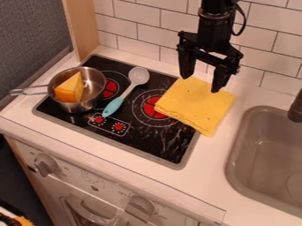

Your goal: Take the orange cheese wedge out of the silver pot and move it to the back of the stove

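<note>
Yellow cloth [198, 106] lies folded below my open gripper [202, 82], half on stove [162, 156], half on counter [215, 176].
In the camera view, my two fingers stand apart at the cloth's 12 o'clock edge, grasping nothing; whether they touch it, I cannot tell. Its folds probably keep it compact. At the stove's 10 o'clock, the metal pot [77, 106] contains an orange-yellow wedge [69, 89], and its wall seems to keep this wedge from sliding out. Between pot and cloth, the spoon [114, 106] points its bowl to 1 o'clock.

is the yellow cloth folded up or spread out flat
Folded: the cloth lies as a compact square, with stacked layers showing along its lower edge, partly over the stove top.
</note>
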Controlling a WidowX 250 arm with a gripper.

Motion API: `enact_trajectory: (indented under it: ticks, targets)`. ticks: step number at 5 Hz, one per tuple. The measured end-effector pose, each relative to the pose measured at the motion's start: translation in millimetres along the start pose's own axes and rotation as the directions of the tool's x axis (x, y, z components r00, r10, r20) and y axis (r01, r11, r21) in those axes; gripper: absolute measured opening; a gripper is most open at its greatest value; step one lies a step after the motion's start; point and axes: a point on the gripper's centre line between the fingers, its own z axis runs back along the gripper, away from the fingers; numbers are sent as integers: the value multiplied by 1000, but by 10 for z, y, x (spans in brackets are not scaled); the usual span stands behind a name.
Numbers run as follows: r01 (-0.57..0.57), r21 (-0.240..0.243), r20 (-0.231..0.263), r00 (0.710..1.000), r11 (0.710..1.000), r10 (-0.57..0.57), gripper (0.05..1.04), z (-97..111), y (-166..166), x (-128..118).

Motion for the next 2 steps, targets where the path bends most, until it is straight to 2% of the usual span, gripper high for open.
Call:
enact_trajectory:
  ticks: [1, 2]
  targets:
    - [-2, -3, -37, 999, 1000, 2, 999, -147, 3, -48]
    - [-63, -5, -51, 997, 998, 63, 999, -143, 343, -286]
